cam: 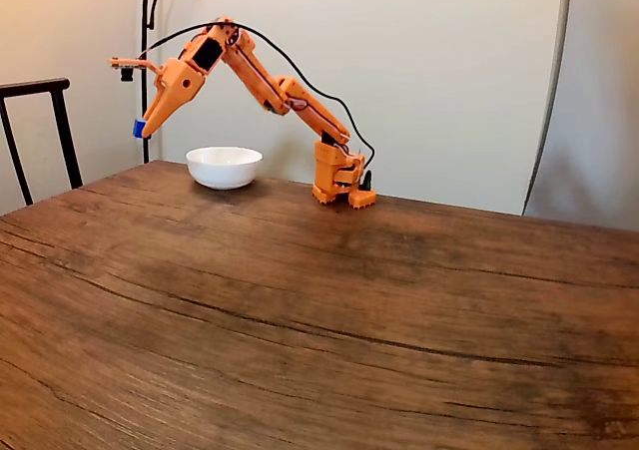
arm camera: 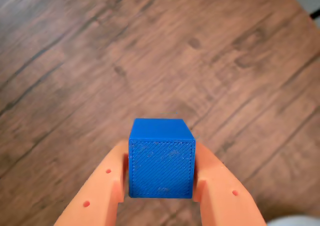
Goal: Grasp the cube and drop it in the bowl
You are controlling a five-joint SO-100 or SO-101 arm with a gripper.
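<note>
A bright blue cube point(arm camera: 161, 161) sits clamped between my orange fingers in the wrist view, with bare wooden table far below it. My gripper point(arm camera: 161, 186) is shut on it. In the fixed view the gripper point(cam: 142, 129) hangs high in the air at the far left, holding the cube point(cam: 139, 128) at its tip. The white bowl point(cam: 224, 167) stands on the table to the right of the cube and well below it, so the cube is left of the bowl's rim.
The orange arm's base point(cam: 339, 181) stands at the back of the wooden table point(cam: 319, 310), right of the bowl. A dark chair back point(cam: 40, 121) stands at the left edge. A pale wall runs behind.
</note>
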